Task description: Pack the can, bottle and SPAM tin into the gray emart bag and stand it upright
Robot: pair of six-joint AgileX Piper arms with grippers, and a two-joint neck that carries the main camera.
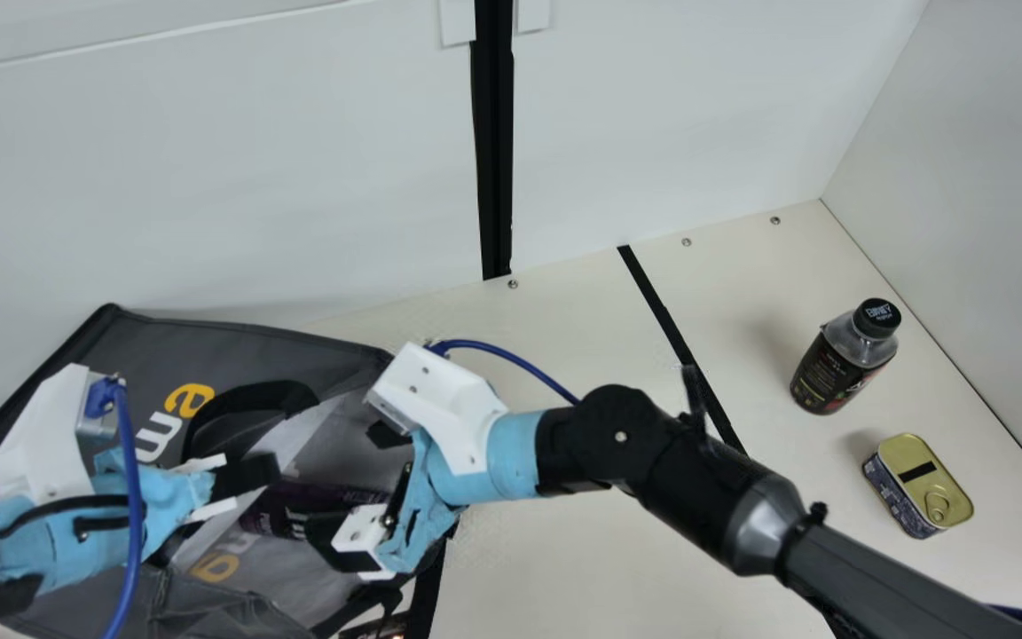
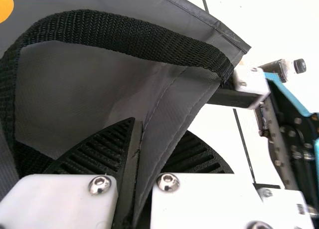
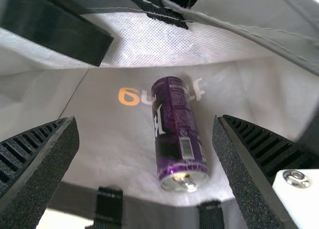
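My left gripper (image 1: 249, 479) is shut on the edge of the gray emart bag (image 1: 143, 355); in the left wrist view, bag fabric (image 2: 164, 124) runs between the fingers of that gripper (image 2: 139, 154). My right gripper (image 1: 360, 488) is at the bag's mouth, fingers spread. The purple can (image 3: 177, 124) lies on its side on the bag's pale inner surface, between but apart from the open fingers of my right gripper (image 3: 145, 121). At the right of the table the dark bottle (image 1: 844, 359) stands upright, with the SPAM tin (image 1: 923, 484) nearer the front.
A black strip (image 1: 675, 333) crosses the cream table (image 1: 555, 355) between bag and bottle. White walls (image 1: 671, 106) rise behind and at the right. The black bag handle (image 2: 124, 34) arches near my left gripper. My right forearm spans the table's front.
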